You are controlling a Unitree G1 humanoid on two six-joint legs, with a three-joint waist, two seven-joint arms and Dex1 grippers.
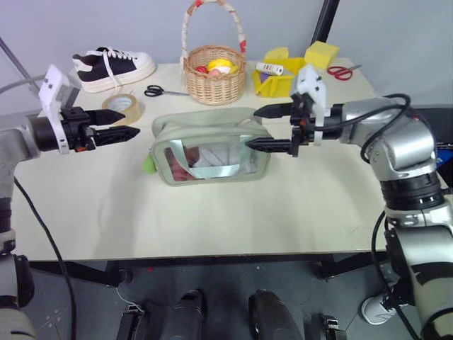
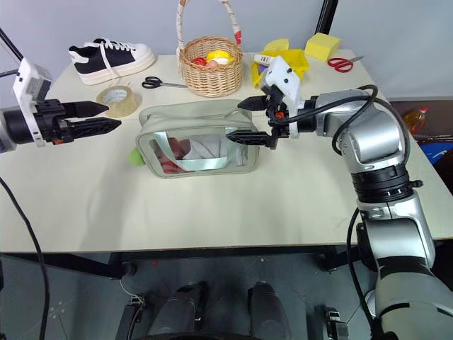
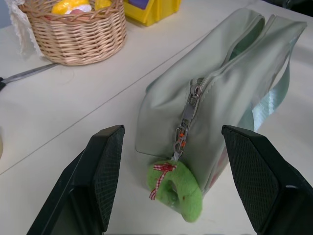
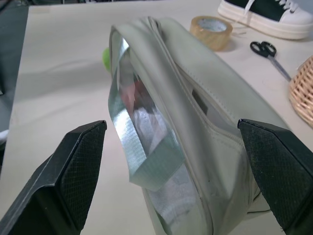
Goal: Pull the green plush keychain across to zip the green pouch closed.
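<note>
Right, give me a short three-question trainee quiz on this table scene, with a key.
1. True or false: the left gripper is shut on the green plush keychain.
2. Which end of the green pouch has the keychain: A, toward the robot's left; B, toward its right?
3. Fill in: the right gripper, open, is at the pouch's ___ end.

Key: 1 false; 2 A; 3 right.
</note>
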